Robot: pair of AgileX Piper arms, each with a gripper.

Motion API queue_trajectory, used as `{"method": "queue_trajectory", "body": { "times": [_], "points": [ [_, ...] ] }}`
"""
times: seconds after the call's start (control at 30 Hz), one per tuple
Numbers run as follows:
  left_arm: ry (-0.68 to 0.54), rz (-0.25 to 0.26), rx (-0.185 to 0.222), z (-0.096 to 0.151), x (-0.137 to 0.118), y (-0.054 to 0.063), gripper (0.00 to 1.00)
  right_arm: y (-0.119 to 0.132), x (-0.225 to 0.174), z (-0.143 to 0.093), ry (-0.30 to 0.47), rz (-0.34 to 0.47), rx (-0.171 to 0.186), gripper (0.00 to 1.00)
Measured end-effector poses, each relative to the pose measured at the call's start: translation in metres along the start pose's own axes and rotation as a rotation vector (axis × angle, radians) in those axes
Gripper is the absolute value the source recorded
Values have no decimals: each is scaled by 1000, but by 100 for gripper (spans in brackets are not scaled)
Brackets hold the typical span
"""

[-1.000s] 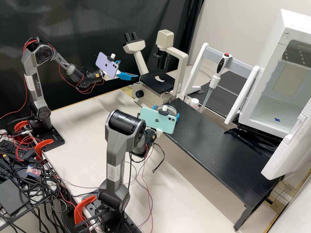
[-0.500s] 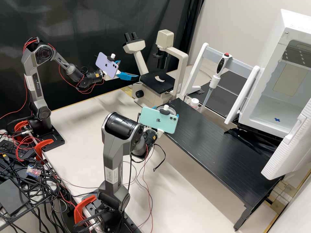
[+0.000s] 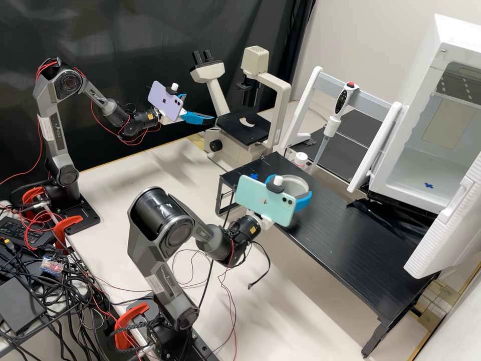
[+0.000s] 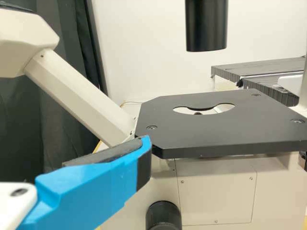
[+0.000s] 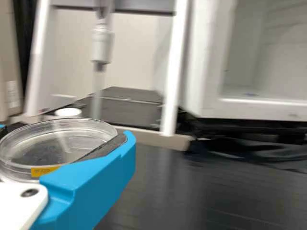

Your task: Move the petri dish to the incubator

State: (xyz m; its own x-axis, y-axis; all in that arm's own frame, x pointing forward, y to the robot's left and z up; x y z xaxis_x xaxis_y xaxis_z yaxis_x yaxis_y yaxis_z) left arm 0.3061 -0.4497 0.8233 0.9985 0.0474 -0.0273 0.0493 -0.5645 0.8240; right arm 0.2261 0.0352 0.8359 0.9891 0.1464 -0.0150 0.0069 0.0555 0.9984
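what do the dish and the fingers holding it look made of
The dish looks like clear, glossy plastic, possibly glass: you can see through it and its rim catches light. The fingers look like smooth plastic, evenly blue; their dull black pad may be rubber.

Printed yellow label (image 5: pixel 44 171) on petri dish (image 5: pixel 57 143), logo (image 3: pixel 165 100) on purple phone (image 3: pixel 173 108), logo (image 3: pixel 265 201) on mint phone (image 3: pixel 250 193)

You have a raised black surface (image 3: pixel 345 250) bearing a blue mark (image 3: pixel 254 176); it stands on your pale surface (image 3: pixel 120 200).
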Motion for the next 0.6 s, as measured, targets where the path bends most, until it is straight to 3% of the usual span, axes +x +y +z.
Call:
{"method": "queue_trajectory", "body": {
  "times": [0.37,0.6],
  "points": [
    [0,0,0,0,0,0,100,79,47,52,-120,221,11,0],
    [0,0,0,0,0,0,100,110,76,71,-177,254,48,0]
  ]
}}
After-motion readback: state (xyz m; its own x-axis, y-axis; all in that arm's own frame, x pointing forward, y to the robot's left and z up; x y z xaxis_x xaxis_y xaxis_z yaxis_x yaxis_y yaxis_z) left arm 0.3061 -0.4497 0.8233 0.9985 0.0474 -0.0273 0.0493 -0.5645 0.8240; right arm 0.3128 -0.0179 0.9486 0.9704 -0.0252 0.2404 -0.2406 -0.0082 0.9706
